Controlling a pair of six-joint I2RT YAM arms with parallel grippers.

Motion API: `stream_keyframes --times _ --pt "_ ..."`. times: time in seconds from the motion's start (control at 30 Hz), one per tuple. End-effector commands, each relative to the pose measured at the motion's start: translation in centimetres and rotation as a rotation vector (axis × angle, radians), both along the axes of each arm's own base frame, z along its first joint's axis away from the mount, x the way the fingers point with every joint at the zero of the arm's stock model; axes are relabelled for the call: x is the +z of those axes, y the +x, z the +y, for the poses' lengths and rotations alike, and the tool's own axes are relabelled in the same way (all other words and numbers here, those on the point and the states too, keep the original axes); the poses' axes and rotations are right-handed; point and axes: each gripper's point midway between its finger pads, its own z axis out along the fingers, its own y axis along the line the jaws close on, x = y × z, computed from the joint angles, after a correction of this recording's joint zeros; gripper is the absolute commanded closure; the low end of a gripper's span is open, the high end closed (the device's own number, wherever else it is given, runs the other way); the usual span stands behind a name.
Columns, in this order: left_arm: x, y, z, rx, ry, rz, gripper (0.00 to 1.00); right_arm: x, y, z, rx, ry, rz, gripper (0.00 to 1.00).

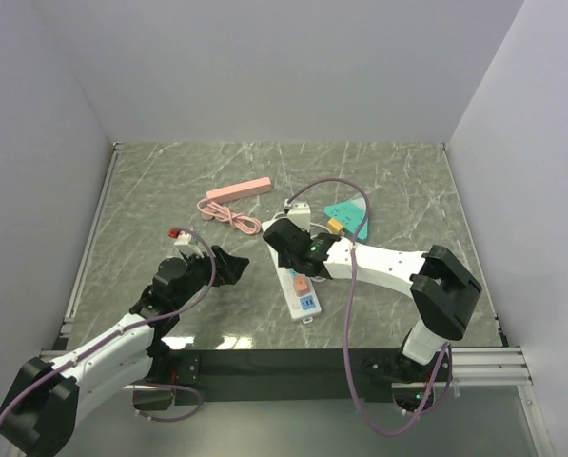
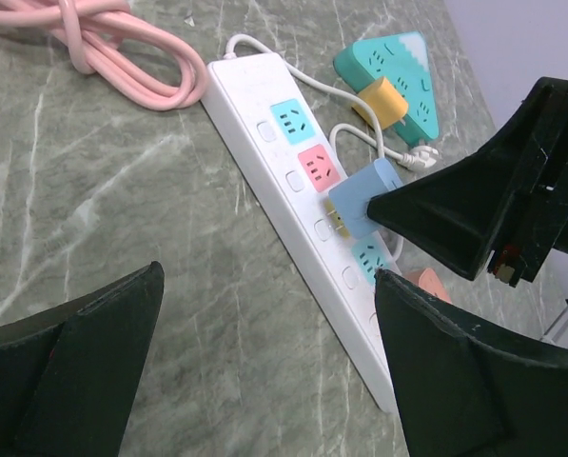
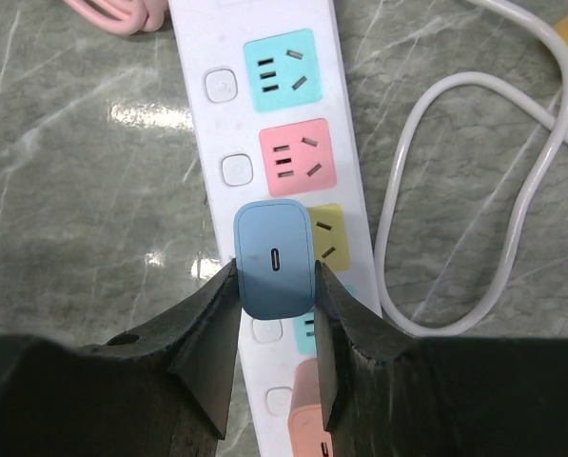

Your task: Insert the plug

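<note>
Currently your right tool [image 3: 276,272] clamps the blue plug [image 3: 274,255] over the yellow socket [image 3: 330,234] of the power strip [image 3: 194,48], left tool [image 2: 269,276] wide open; pressing with possibly misaligned prongs could jam them or skid the unheld strip.

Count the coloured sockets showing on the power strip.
4. Teal socket at the far end, pink socket next, yellow socket half behind the blue plug, second teal socket after that. The orange plug may hide another.

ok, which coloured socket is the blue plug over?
The yellow socket, next after the pink socket on the power strip; the blue plug, held in the right gripper's jaws, hides its left part.
</note>
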Motion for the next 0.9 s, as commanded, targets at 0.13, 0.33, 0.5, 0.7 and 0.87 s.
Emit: stream_keyframes --times 0.13,0.33,0.5,0.7,0.87 --pt "0.3 -0.1 -0.6 -0.039 -0.04 -0.008 0.01 0.8 0.7 0.2 -0.034 -0.008 -0.043 1.0" --pt "-0.1 -0.1 -1.0 -0.06 -0.047 -0.002 0.01 0.8 0.7 -1.2 -0.055 -0.044 -0.066 1.0" --pt "-0.1 -0.1 -1.0 -0.066 -0.043 -0.005 0.01 0.4 0.6 -1.7 -0.046 -0.067 -0.069 1.0" --pt "-0.1 -0.1 -1.1 -0.07 -0.042 -0.006 0.01 0.0 0.3 -1.7 -0.015 -0.081 -0.061 1.0" --pt "-0.2 -0.1 -1.2 -0.077 -0.042 -0.004 0.01 0.5 0.1 -1.7 0.013 -0.074 -0.064 1.0"
